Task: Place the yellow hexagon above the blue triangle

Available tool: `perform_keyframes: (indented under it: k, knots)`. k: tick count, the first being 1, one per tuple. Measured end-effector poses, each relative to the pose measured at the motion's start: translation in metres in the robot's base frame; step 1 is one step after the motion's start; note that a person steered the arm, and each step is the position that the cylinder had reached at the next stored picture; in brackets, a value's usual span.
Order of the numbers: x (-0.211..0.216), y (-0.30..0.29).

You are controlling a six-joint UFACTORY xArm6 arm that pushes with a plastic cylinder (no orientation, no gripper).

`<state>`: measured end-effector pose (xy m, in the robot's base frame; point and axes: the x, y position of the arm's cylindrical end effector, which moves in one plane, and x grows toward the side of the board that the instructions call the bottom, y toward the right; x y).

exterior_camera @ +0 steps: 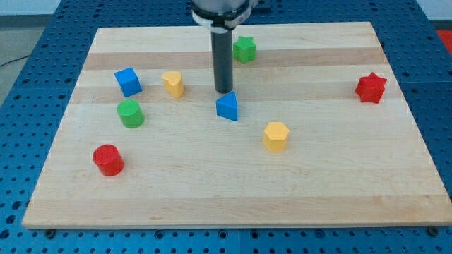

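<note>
The yellow hexagon [276,136] sits on the wooden board, below and to the right of the blue triangle [227,106]. The blue triangle lies near the board's middle. My tip [224,92] stands just above the blue triangle, almost touching its upper edge. The hexagon is about a block's width apart from the triangle and well clear of the tip.
A green star [244,49] lies at the top, right of the rod. A yellow block [173,83], a blue cube [128,82], a green cylinder [131,113] and a red cylinder [108,159] lie to the left. A red star [371,87] sits at the right.
</note>
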<state>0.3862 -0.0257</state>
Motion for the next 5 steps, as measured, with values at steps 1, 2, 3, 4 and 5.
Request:
perform_keyframes:
  k: [1,2,3,4,5]
  knots:
    - [0.015,0.0]
    - [0.033,0.007]
    - [0.056,0.026]
    - [0.081,0.042]
    - [0.114,0.046]
